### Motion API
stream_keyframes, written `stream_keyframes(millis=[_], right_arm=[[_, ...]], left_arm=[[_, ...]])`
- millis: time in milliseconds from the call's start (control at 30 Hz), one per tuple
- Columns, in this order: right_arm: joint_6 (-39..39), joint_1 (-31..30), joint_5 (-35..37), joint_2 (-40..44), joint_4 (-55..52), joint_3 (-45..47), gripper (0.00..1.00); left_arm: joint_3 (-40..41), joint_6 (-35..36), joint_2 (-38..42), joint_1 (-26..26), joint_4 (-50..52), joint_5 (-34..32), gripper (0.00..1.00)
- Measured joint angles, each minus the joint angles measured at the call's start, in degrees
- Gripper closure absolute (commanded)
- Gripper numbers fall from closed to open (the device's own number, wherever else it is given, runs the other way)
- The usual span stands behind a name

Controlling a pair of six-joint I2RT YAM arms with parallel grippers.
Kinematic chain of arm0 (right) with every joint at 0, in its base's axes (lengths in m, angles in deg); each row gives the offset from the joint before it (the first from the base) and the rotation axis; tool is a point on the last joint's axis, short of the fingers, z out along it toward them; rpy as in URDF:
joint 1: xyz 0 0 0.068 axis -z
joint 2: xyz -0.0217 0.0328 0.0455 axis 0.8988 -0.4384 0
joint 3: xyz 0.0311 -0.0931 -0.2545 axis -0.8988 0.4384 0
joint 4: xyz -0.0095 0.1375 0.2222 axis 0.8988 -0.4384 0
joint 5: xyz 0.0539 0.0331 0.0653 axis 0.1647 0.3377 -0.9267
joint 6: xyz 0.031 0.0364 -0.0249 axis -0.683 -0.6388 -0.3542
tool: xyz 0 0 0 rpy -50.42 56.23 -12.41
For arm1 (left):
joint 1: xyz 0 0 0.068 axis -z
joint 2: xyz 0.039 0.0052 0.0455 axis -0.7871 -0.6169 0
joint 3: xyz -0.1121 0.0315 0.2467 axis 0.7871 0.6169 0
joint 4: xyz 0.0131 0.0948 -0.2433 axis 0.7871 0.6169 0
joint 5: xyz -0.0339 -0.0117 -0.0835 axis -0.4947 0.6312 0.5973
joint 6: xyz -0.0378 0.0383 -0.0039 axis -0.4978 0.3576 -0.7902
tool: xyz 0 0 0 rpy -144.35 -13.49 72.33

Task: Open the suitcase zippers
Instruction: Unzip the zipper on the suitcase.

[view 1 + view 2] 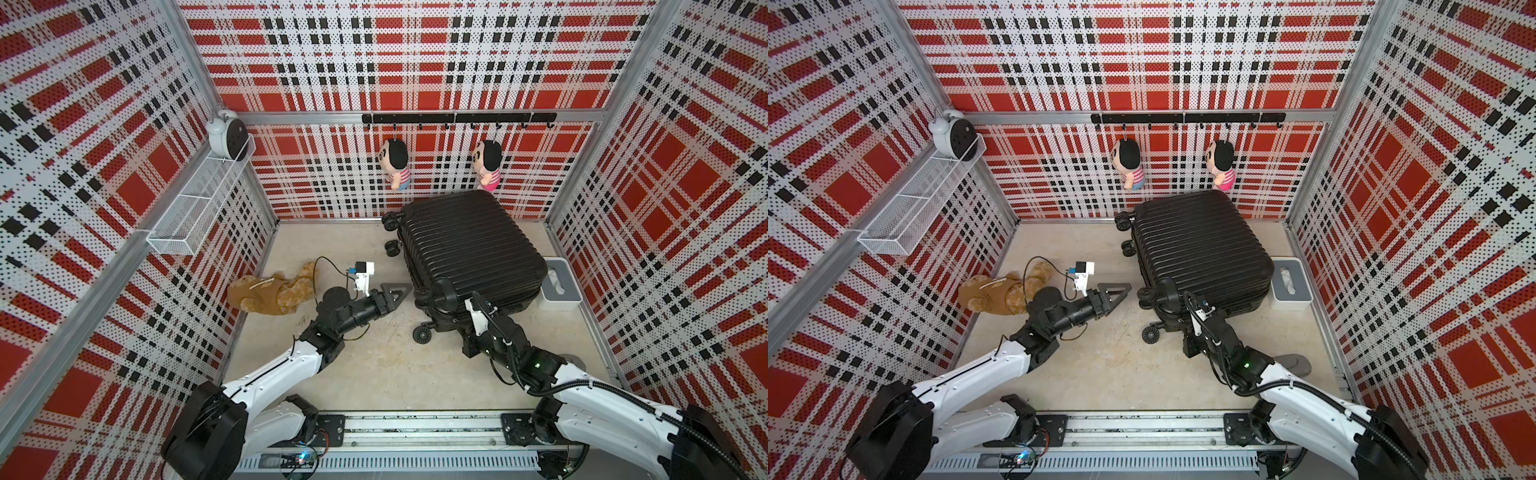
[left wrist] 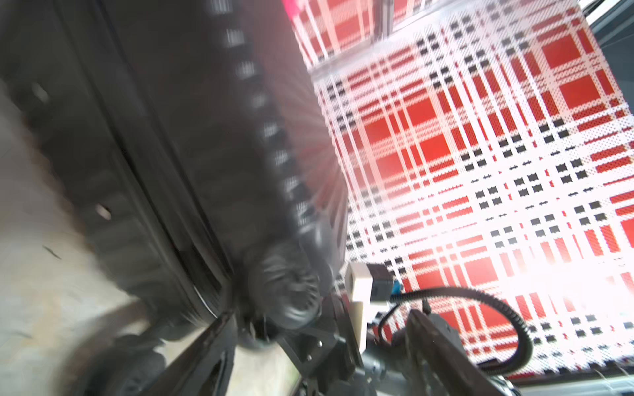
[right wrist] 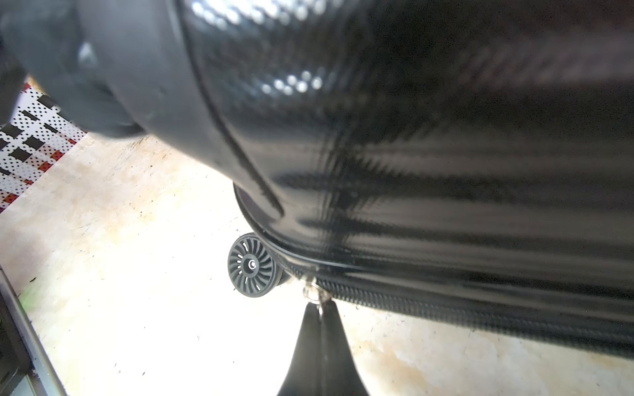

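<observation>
Tissue box (image 1: 559,286) sits beside suitcase (image 1: 469,249), teddy (image 1: 270,293) apart.

The suitcase (image 1: 469,249) shell is glossy ribbed plastic; the floor (image 1: 395,374) is matt and scuffed.

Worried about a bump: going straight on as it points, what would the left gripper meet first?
Probably the suitcase, at its near wheeled corner, just ahead of the open left gripper; height is hard to judge.

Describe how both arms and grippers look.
The left arm and right arm have white shells with black joints. The left gripper and right gripper have black tapered fingers. A black ribbed cable runs along the right arm; a green light glows there.
</observation>
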Motion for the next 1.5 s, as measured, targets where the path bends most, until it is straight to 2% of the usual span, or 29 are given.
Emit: stream_keyframes(millis=[167, 333, 500, 667, 867, 1233, 1500], right_arm=[[-0.2, -0.5, 0.0, 0.0, 0.2, 0.0, 1.0], [-0.2, -1.4, 0.7, 0.0, 0.2, 0.0, 1.0], [-0.2, -2.1, 1.5, 0.1, 0.0, 0.0, 1.0], [-0.2, -2.8, 2.4, 0.7, -0.8, 0.0, 1.0], [-0.4, -5.1, 4.4, -0.4, -1.0, -0.5, 1.0], [-1.2, -10.4, 7.0, -11.5, 3.6, -5.5, 1.0], [-2.4, -14.2, 13.3, -18.1, 7.5, -7.9, 1.0]], left_arm=[[-2.8, 2.6, -4.0, 2.5, 2.6, 0.4, 0.18], [-4.6, 4.9, -11.5, 6.1, 4.2, 0.1, 0.19], [-10.0, 7.7, -18.0, 6.3, 5.4, -0.1, 0.2], [-13.6, 9.6, -21.2, 6.7, 5.2, -0.5, 0.22], [-13.7, 10.2, -22.2, 8.6, 5.2, -1.7, 0.22], [-12.9, 10.3, -22.0, 8.8, 4.3, -2.6, 0.22], [-11.5, 10.3, -21.0, 8.8, 3.4, -3.0, 0.23]])
